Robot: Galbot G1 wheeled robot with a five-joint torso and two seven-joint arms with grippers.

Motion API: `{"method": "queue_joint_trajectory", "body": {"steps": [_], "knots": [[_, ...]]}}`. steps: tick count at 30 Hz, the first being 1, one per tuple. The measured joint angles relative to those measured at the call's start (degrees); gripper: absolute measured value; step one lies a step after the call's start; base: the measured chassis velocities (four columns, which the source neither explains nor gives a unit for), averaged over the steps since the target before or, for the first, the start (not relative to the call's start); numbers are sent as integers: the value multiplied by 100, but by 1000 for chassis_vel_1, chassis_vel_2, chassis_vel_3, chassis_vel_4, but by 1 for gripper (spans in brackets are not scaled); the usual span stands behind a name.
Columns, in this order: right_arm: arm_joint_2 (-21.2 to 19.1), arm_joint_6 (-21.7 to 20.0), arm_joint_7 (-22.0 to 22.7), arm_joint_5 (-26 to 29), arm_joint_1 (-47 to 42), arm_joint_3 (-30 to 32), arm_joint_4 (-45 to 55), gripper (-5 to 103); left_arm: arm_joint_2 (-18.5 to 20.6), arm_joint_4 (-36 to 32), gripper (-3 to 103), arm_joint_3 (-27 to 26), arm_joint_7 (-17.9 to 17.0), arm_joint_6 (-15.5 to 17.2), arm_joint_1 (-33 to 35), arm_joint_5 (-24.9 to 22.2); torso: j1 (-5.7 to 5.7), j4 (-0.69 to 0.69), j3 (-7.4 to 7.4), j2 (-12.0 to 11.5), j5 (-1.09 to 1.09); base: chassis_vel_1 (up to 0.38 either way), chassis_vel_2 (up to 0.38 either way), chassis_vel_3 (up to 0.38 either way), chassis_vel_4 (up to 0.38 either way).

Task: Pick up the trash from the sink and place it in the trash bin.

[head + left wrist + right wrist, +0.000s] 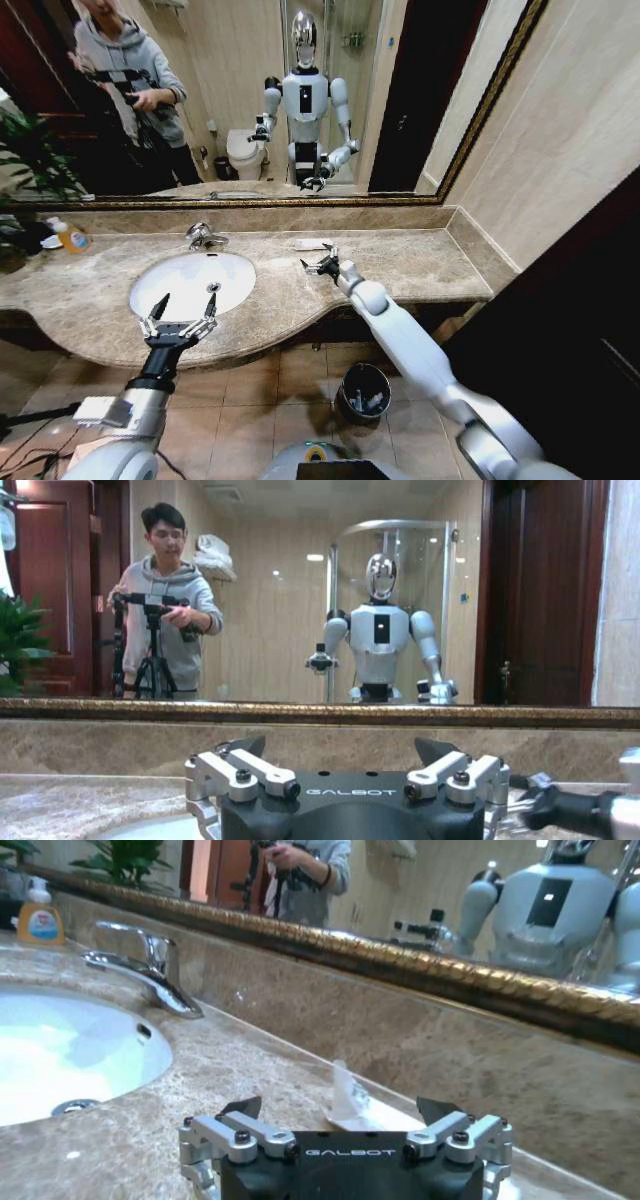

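The white oval sink is set in the beige marble countertop, with a chrome faucet behind it. My left gripper hovers open over the basin's front rim; the left wrist view shows its fingers spread wide. My right gripper is open above the counter to the right of the basin. Just beyond it, near the back wall, lies a flat white packet of trash, also in the right wrist view as a crumpled white packet ahead of the gripper. The black trash bin stands on the floor under the counter.
An orange soap bottle stands at the counter's far left beside a plant. A gold-framed mirror runs along the back wall. A dark wall panel closes off the right side. The bin holds a few light items.
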Motion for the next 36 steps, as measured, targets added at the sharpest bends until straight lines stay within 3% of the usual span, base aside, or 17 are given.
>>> {"method": "queue_joint_trajectory", "body": {"steps": [13, 18, 21, 24, 26, 28, 29, 31, 34, 36], "knots": [[925, 35, -122, -521, 1040, 189, -1736, 100, 0, 0, 100, 0, 1, 0, 0, 0, 0, 1, -1, 0, 0, 0, 0, 0, 0], [854, 70, -221, -690, 1096, 471, -2079, 100, 0, 0, 100, -1, 0, 0, 0, 0, 0, 2, 0, 0, 3, 0, 0, 0, 0], [718, -29, -254, -757, 1019, 699, -2140, 100, 0, 0, 100, 0, 1, 0, 0, 0, -1, -6, 0, 1, 2, 0, 0, 0, 0], [713, -58, -312, -763, 1047, 780, -2251, 102, 0, 0, 100, 0, 1, 0, 0, 0, -2, -3, -1, 1, 5, 0, 0, 0, 0], [715, -38, -372, -763, 1084, 809, -2322, 93, 0, 0, 100, 0, 1, 0, 0, 0, -1, 0, -1, 1, 2, 0, 0, 0, 0], [716, -34, -385, -763, 1088, 809, -2328, 93, 0, 0, 100, 0, 1, 0, 0, 0, -1, 0, -1, 1, 3, 0, 0, 0, 0], [720, -24, -445, -750, 1092, 798, -2331, 78, 0, 0, 100, 0, 1, 0, 0, 0, -2, 0, -1, 1, 2, 0, 0, 0, 0], [719, -24, -451, -729, 1089, 787, -2316, 73, 0, 0, 100, 0, 1, 0, 0, 0, -1, 0, -1, 1, 2, 0, 0, 0, 0], [707, -31, -451, -663, 1074, 760, -2260, 56, 0, 0, 100, 0, 1, 0, 0, 0, -1, 0, -1, 1, 2, 0, 0, 0, 0], [702, -33, -447, -638, 1071, 755, -2235, 56, 0, 0, 100, 0, 1, 0, 0, 0, -1, 0, -1, 1, 2, 0, 0, 0, 0]]}}
